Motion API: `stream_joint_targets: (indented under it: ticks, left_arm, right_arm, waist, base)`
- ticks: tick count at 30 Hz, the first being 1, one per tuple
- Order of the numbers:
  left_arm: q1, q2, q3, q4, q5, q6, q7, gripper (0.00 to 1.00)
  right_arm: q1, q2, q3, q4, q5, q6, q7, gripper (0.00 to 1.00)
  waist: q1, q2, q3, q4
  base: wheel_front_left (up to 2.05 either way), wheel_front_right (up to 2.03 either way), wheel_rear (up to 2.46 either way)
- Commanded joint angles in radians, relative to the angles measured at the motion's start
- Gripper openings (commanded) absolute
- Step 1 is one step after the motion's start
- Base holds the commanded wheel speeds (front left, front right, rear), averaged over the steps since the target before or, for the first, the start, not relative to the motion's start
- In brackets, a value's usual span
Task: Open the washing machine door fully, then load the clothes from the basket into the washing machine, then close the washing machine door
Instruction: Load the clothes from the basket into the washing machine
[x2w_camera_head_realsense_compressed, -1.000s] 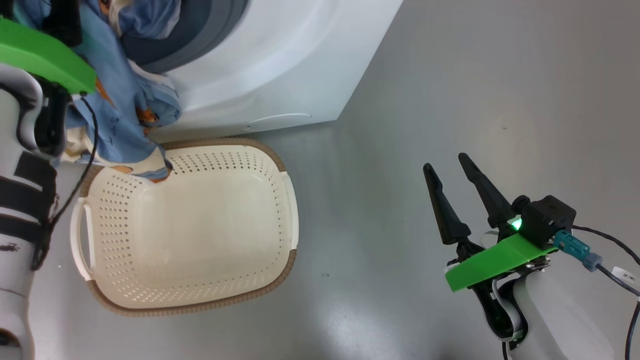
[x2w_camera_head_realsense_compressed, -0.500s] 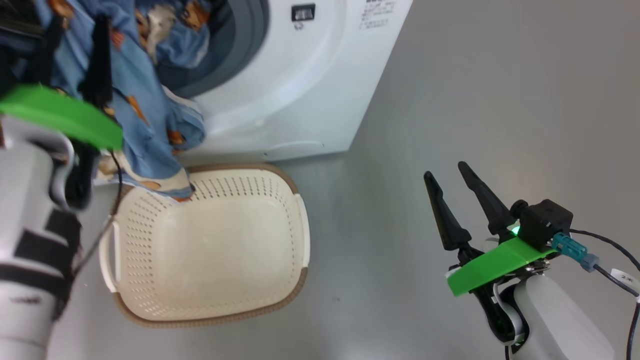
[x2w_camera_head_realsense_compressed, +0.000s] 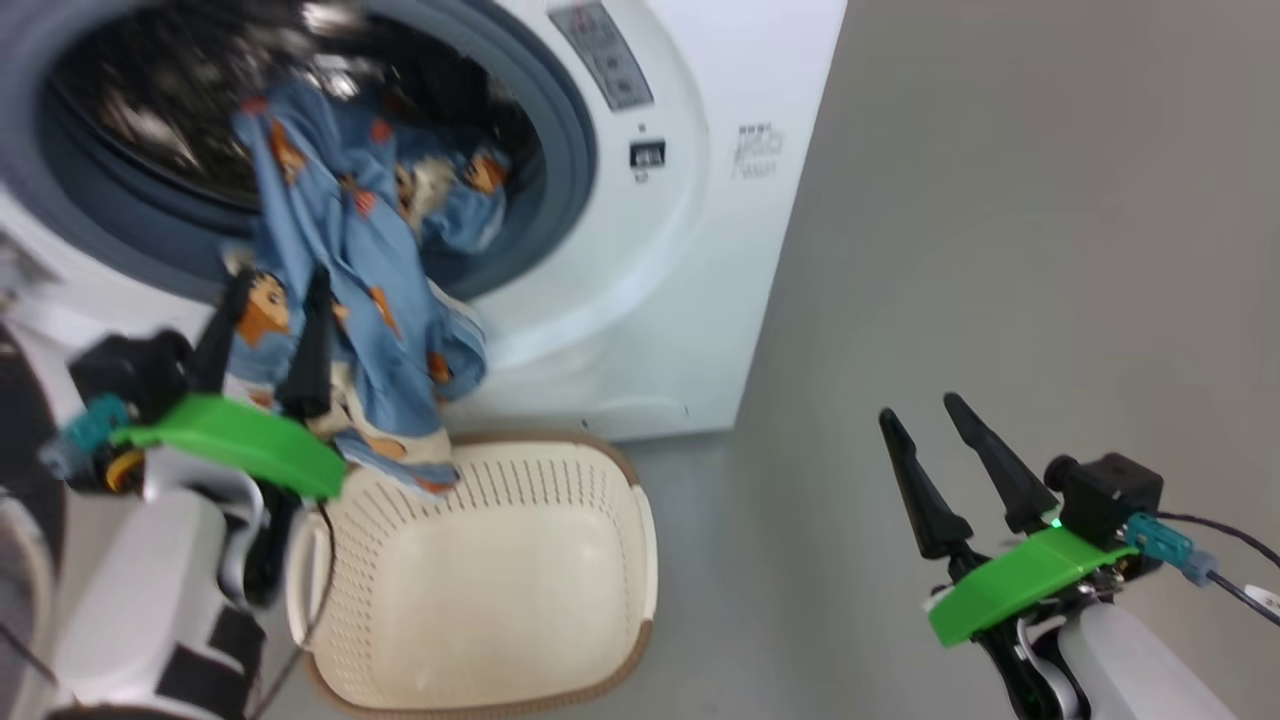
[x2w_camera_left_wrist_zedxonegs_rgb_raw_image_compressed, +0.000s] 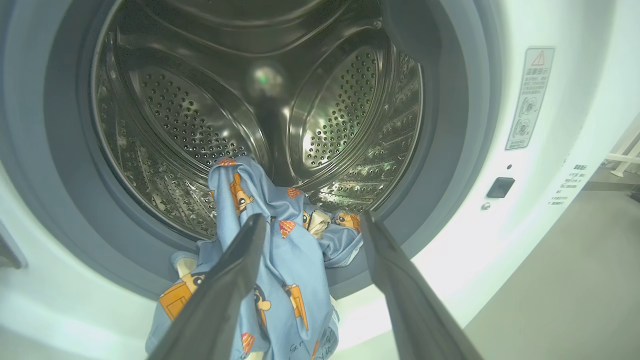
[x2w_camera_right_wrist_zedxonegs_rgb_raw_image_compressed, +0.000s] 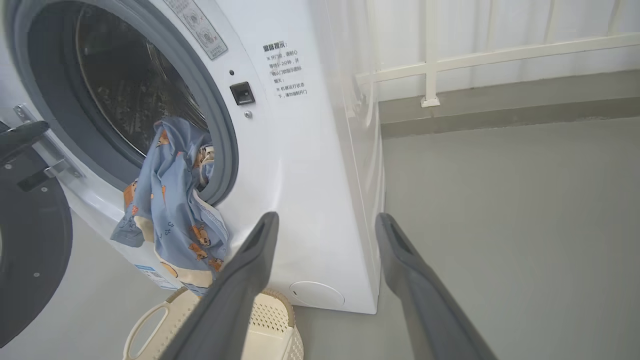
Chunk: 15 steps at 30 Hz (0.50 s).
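Observation:
The washing machine (x2w_camera_head_realsense_compressed: 690, 300) stands with its drum (x2w_camera_left_wrist_zedxonegs_rgb_raw_image_compressed: 210, 115) open. The washing machine door (x2w_camera_right_wrist_zedxonegs_rgb_raw_image_compressed: 25, 250) is swung out to the left. The clothes (x2w_camera_head_realsense_compressed: 350, 270), light blue with orange figures, lie partly in the drum and hang over the grey gasket (x2w_camera_left_wrist_zedxonegs_rgb_raw_image_compressed: 450, 165) down the front. Their lower end reaches the back rim of the basket (x2w_camera_head_realsense_compressed: 480, 600), whose inside is bare. My left gripper (x2w_camera_head_realsense_compressed: 280, 280) is open just in front of the hanging clothes (x2w_camera_left_wrist_zedxonegs_rgb_raw_image_compressed: 285, 250), its fingers wide apart and holding nothing. My right gripper (x2w_camera_head_realsense_compressed: 918, 408) hangs open over the floor, off to the right.
Grey floor (x2w_camera_head_realsense_compressed: 1000, 250) stretches to the right of the machine. A white rail and a curtain (x2w_camera_right_wrist_zedxonegs_rgb_raw_image_compressed: 475, 50) run along the far wall. The basket stands on the floor right against the machine's front.
The head camera has tilted up, so the drum mouth is in view. My left gripper has drawn back from the drum, open. The clothes stay draped over the gasket. The right arm has risen a little.

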Motion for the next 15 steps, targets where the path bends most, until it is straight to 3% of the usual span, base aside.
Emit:
stream_joint_targets:
  ticks: [1,15]
  left_arm:
    - [0.013,0.029,0.040,-0.032,0.015,0.001,-0.006,1.00]
    - [0.303,-0.019,0.157,-0.164,0.103,0.001,-0.006,1.00]
  right_arm:
    - [0.017,-0.013,0.016,-0.019,0.021,0.004,-0.008,1.00]
    - [0.110,-0.027,-0.035,-0.070,0.015,0.004,-0.008,1.00]
  waist:
    - [0.0002,0.0000,-0.106,0.044]
    - [0.0002,0.0000,-0.236,0.078]
  base:
    - [0.00,0.00,0.00]
    - [0.00,0.00,0.00]
